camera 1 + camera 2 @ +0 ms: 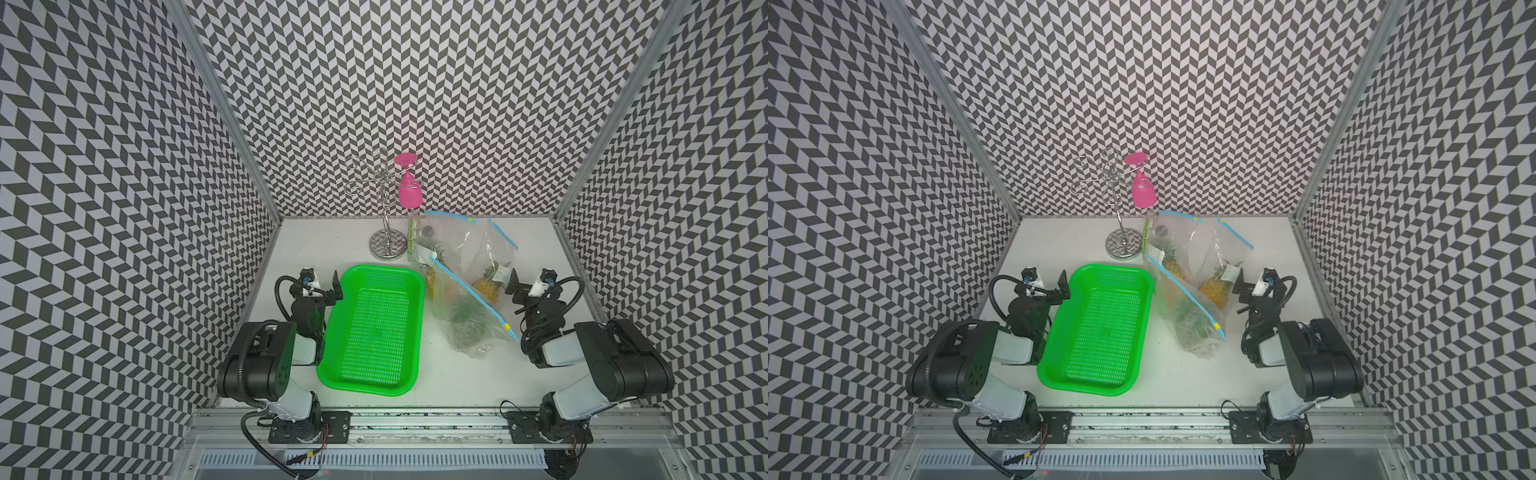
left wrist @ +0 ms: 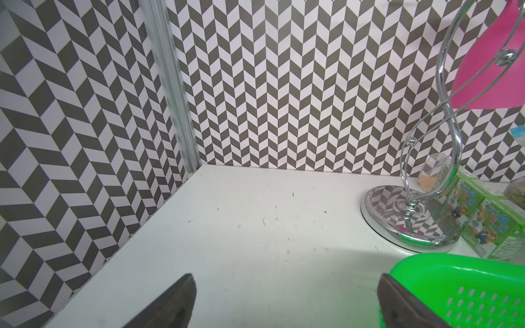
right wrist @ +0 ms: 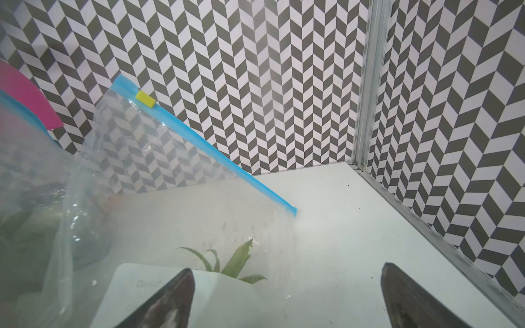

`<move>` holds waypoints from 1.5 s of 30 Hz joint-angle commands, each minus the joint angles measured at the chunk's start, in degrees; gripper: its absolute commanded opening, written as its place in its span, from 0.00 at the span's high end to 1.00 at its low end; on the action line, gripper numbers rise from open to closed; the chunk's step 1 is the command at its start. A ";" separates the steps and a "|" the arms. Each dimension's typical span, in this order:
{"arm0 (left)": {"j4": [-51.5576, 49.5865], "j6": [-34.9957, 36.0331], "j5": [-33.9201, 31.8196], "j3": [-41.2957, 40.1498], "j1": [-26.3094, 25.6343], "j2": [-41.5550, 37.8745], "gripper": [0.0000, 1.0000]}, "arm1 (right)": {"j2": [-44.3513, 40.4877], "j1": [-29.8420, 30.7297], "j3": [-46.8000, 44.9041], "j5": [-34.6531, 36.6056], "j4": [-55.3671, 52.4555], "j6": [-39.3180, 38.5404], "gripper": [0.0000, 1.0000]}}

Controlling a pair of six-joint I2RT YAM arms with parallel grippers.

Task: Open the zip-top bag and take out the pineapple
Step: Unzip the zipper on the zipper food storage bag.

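Across the lower half of both top views spreads a white tabletop (image 1: pixel 457 382), boxed in by chevron-patterned walls (image 1: pixel 124 166). A bright green basket (image 1: pixel 334 328) lies centre-left, empty. Just right of it, three clear zip-top bags with blue seals slump against one another: a nearest bag (image 1: pixel 469 332), a rear bag (image 1: pixel 446 232) and a right-hand bag (image 1: pixel 496 249). Each seems to hold a pineapple. Beside the rear bag, at the frame's centre, stands a chrome rack (image 1: pixel 386 232) with a pink glass (image 1: pixel 409 193) hanging upside down.

The left claw (image 1: pixel 334 287) rests beside the basket's upper left corner, released and empty. The right claw (image 1: pixel 513 284) sits just beside the right-hand bag, jaws wide, grasping nothing; whether it touches the plastic is unclear. That bag's pineapple (image 1: pixel 487 289) lies low in the bag, its white tag (image 3: pixel 133 278) nearest the claw. None of the bags looks opened, so the task appears not yet started.

The step in hand is likely reaching for a seal. To do it well, one claw should pinch the blue strip (image 3: pixel 204 144) near its end to steady the bag. The other should take the small yellow slider (image 3: pixel 145 99), upper left in the right wrist view, and draw it straight along the strip. Grabbing loose plastic instead would probably just drag the bag.
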 commanded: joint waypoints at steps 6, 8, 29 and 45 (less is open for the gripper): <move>-0.22 0.66 -0.39 0.22 -0.21 -0.06 0.00 | 0.49 0.05 0.63 -0.23 2.57 -0.71 0.00; -0.18 0.64 -0.30 0.22 -0.24 -0.10 0.00 | 0.49 0.03 0.63 -0.27 2.57 -0.69 0.00; -0.26 0.64 -0.34 0.21 -0.24 -0.11 0.00 | 0.52 0.06 0.63 -0.26 2.57 -0.68 0.00; -63.22 -33.37 -30.25 30.84 -6.43 -21.13 0.00 | -25.96 3.41 15.33 18.94 -27.45 15.06 0.00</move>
